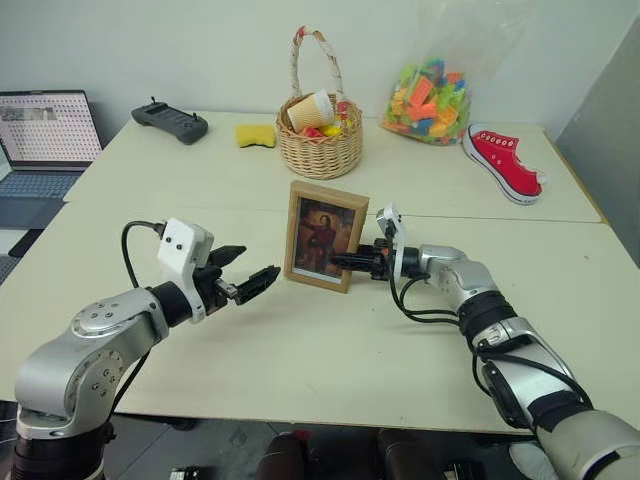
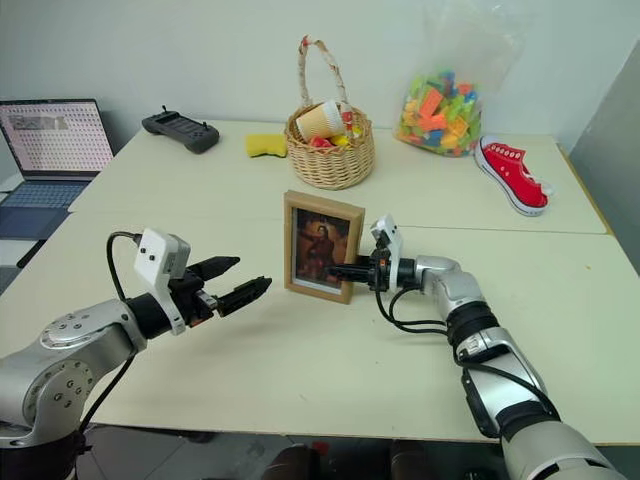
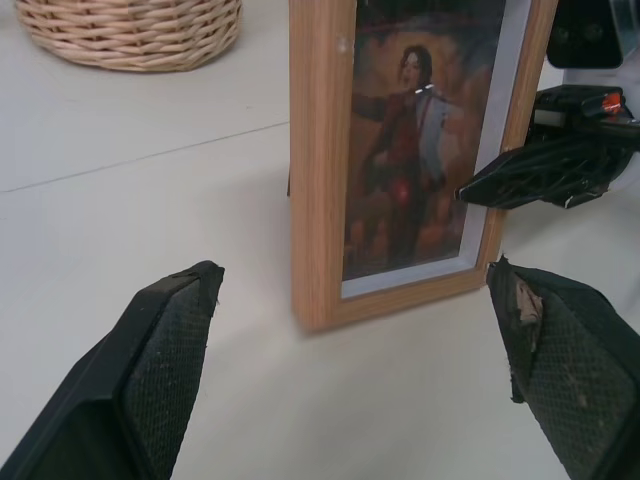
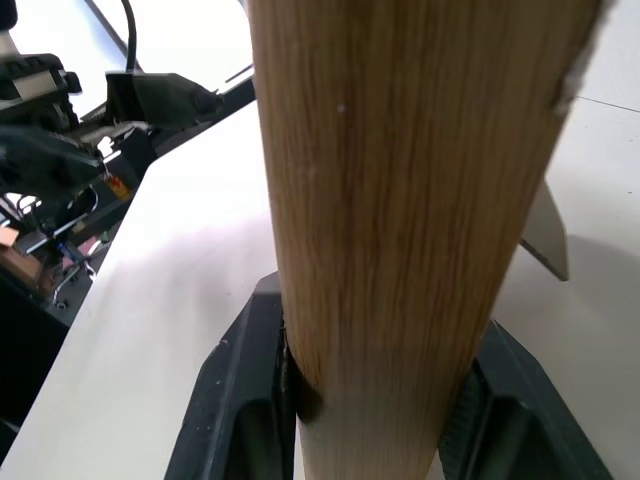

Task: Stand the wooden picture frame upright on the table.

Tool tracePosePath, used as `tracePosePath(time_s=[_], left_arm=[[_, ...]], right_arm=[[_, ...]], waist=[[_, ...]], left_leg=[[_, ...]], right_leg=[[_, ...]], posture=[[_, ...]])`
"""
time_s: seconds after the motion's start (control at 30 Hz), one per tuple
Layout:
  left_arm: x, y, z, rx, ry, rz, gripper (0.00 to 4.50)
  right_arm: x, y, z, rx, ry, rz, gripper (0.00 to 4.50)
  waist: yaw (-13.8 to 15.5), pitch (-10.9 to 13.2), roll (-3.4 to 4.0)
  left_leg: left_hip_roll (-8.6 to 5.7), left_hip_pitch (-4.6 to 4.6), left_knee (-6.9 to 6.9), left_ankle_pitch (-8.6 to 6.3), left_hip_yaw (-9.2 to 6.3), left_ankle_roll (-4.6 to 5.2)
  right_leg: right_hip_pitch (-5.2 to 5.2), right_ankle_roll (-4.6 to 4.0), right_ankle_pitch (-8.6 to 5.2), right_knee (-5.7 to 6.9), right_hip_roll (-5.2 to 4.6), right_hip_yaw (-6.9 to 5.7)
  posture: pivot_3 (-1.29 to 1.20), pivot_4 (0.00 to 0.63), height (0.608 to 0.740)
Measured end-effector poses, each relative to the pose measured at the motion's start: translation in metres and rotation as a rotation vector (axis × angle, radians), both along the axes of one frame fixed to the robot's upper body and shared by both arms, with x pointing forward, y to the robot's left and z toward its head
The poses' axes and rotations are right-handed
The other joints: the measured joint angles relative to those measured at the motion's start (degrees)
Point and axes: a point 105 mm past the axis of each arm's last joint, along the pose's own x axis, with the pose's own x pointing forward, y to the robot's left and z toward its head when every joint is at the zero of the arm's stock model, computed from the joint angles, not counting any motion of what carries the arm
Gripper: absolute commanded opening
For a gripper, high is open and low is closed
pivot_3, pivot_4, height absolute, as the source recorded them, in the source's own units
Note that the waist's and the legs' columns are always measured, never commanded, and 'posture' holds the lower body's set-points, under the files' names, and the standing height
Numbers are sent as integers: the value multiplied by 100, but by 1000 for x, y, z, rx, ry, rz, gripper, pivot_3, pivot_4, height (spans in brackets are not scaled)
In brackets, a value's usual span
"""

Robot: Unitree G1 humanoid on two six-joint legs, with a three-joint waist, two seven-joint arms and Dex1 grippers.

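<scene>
The wooden picture frame (image 1: 323, 237) stands upright on the pale table (image 1: 300, 370), its portrait side facing me. My right gripper (image 1: 340, 263) comes in level from the right and is opening around the frame's lower right edge. In the right wrist view one finger (image 4: 245, 400) sits on each side of the light wood (image 4: 400, 200). To the frame's left my left gripper (image 1: 258, 262) is open and apart from it. Its fingers (image 3: 160, 370) frame the portrait (image 3: 400, 170) in the left wrist view, with nothing between them.
A wicker basket (image 1: 320, 135) stands just behind the frame. A bag of coloured blocks (image 1: 430, 100) and a red shoe (image 1: 503, 160) lie at the back right. A yellow sponge (image 1: 255, 135), a black controller (image 1: 170, 123) and a laptop (image 1: 45, 140) are at the back left.
</scene>
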Motion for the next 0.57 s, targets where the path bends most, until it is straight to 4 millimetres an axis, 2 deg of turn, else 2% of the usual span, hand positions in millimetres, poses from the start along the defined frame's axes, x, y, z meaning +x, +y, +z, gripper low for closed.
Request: tracePosePath(time_s=[0.07, 0.17, 0.27, 0.37, 0.43, 0.5, 0.57], left_arm=[[2, -1, -3, -8, 8, -4, 4500], [5, -2, -4, -12, 9, -7, 4500], [10, -1, -3, -12, 4, -18, 4500], [17, 11, -5, 19, 18, 0, 4500], [23, 20, -1, 39, 8, 9, 4500], [28, 27, 5, 56, -4, 13, 4500], [34, 38, 15, 90, -21, 10, 4500]], right_arm=[[0, -1, -5, -17, 11, -9, 2864], [0, -7, -6, -23, 1, -26, 3645], [-4, -28, -14, -104, -71, -51, 4383], [-12, -69, -23, -227, -128, -92, 4457], [-21, -94, -19, -293, -170, -112, 4457], [-28, -108, -6, -326, -202, -119, 4457], [-42, -120, 18, -332, -219, -118, 4457]], waist=[[-11, 0, 0], [-13, 0, 0], [39, 0, 0], [76, 0, 0], [70, 0, 0], [49, 1, 1], [20, 3, 5]], left_leg=[[1, -1, 0, 0, 0, 0], [2, -2, 0, 0, 0, 0], [-1, -5, 1, 0, -2, 0], [-3, -7, 2, 0, 1, 0], [-2, -8, 1, 0, 2, 1], [-3, -6, 0, 0, 5, 1], [-4, -7, -3, -1, 4, 1]], right_leg=[[-1, 0, 0, 1, 0, 0], [-1, 0, 0, 1, -1, -1], [-1, 0, 0, -2, -2, -3], [-2, 1, 0, -4, -2, -1], [-3, 1, 0, -4, -2, -1], [-6, 1, 0, 1, 1, 1], [-11, 0, 0, 3, 13, 1]], posture=[[0, 150, 740], [0, 150, 740], [0, 150, 740], [0, 150, 740], [0, 150, 740], [0, 150, 740], [0, 150, 740]])
